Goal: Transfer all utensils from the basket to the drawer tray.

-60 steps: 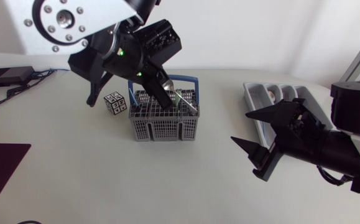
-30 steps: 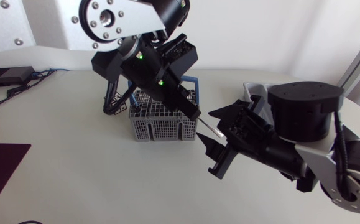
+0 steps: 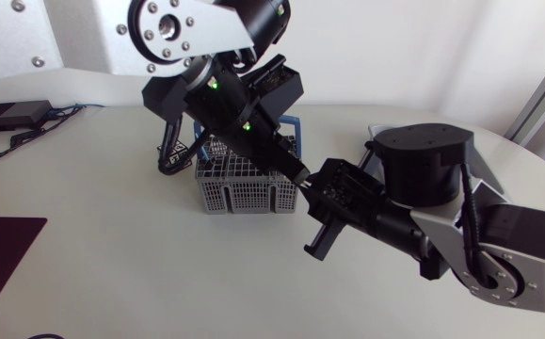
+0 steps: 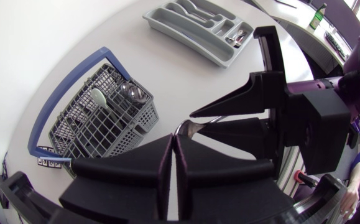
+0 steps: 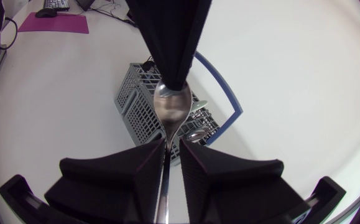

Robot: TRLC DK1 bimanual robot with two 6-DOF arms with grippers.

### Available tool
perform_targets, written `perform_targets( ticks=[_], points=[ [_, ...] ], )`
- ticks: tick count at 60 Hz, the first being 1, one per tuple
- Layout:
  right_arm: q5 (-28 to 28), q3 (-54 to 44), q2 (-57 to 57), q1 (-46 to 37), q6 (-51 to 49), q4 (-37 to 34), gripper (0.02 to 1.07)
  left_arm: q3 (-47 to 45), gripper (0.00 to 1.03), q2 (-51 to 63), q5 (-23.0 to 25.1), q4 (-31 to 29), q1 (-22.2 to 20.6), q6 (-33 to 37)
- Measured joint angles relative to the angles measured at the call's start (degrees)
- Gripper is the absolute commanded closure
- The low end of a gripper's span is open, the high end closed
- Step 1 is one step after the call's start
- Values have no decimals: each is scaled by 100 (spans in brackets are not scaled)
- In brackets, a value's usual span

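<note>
Shiny metal spoon (image 5: 172, 107) is airborne beside the blue-handled grey mesh basket (image 3: 244, 193) — cutlery (image 4: 130, 92) inside it. Grey divided tray (image 4: 199, 30) sits apart.

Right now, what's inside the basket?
A pale spoon and a metal spoon show, bowls up. The basket corner nearest the left tool is hidden behind it, so anything there can't be seen.

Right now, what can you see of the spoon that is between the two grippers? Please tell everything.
The spoon is shiny metal, with an oval bowl and a thin handle. It is off the table, beside the basket. The left gripper is shut on the tip of its bowl. Its handle runs into the right gripper; whether that one grips it, I cannot tell.
</note>
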Motion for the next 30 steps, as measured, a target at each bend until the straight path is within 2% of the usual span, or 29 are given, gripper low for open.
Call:
perform_targets(
  ticks=[16, 17, 20, 23, 25, 26, 27, 30],
  points=[
    [20, 63, 94, -4, 4, -20, 101, 50, 99, 0, 13, -22, -2, -26],
    [20, 63, 94, -4, 4, -22, 101, 61, 89, 0, 11, -46, -2, -50],
    [-2, 63, 92, -4, 4, -44, 101, 94, 72, 17, 17, -127, -2, -66],
    [-33, 66, 92, -4, 2, -92, 101, 153, 48, 33, 39, -155, -2, -63],
    [-96, 66, 92, -2, 2, -181, 101, 227, 19, 44, 68, -146, -2, -66],
    [-118, 66, 92, 0, 2, -214, 101, 262, 11, 44, 79, -142, -2, -66],
    [-131, 66, 92, 2, 0, -256, 101, 297, 5, 44, 90, -133, -2, -66],
    [-175, 66, 85, 2, 2, -354, 101, 426, 4, 42, 111, -127, 9, -66]
  ],
)
